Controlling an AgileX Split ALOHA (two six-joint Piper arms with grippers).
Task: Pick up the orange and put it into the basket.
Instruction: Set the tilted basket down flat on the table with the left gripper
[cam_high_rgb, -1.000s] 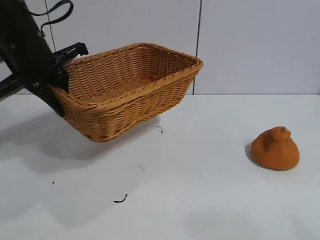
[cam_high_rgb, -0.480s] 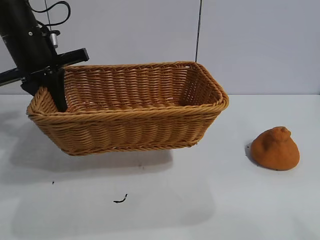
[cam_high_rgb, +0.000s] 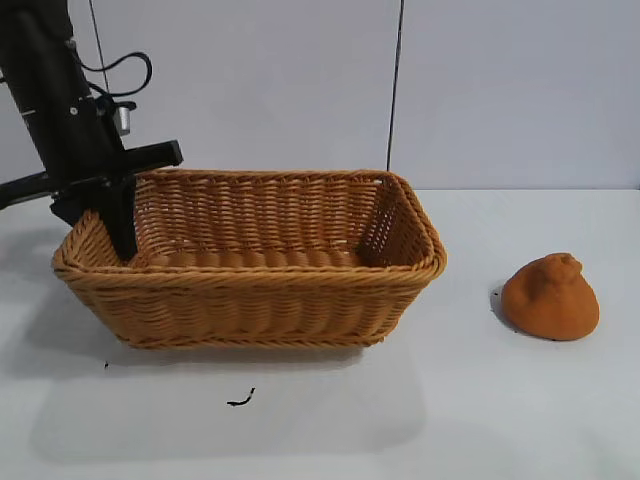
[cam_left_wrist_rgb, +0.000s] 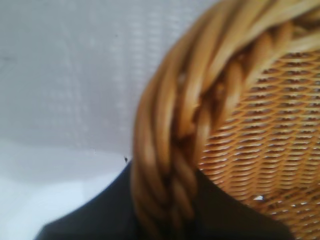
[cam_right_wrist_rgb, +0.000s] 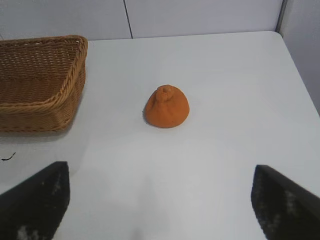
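Observation:
The tan wicker basket (cam_high_rgb: 260, 260) is held level just above the white table at left of centre. My left gripper (cam_high_rgb: 118, 225) is shut on the basket's braided rim (cam_left_wrist_rgb: 175, 165) at its left end, one finger inside and one outside. The orange (cam_high_rgb: 550, 297), dome-shaped with a bump on top, sits on the table at the right, apart from the basket. In the right wrist view the orange (cam_right_wrist_rgb: 167, 106) lies ahead of my right gripper (cam_right_wrist_rgb: 160, 200), which is open and empty, well short of it. The basket's end (cam_right_wrist_rgb: 40, 82) shows beside it.
A small dark mark (cam_high_rgb: 240, 399) lies on the table in front of the basket. The white table (cam_high_rgb: 420, 400) runs bare between basket and orange. A grey wall stands behind.
The left gripper has swung the basket from tilted and raised down to level just above the table, and lowered it further in the last half second. The orange has not moved.

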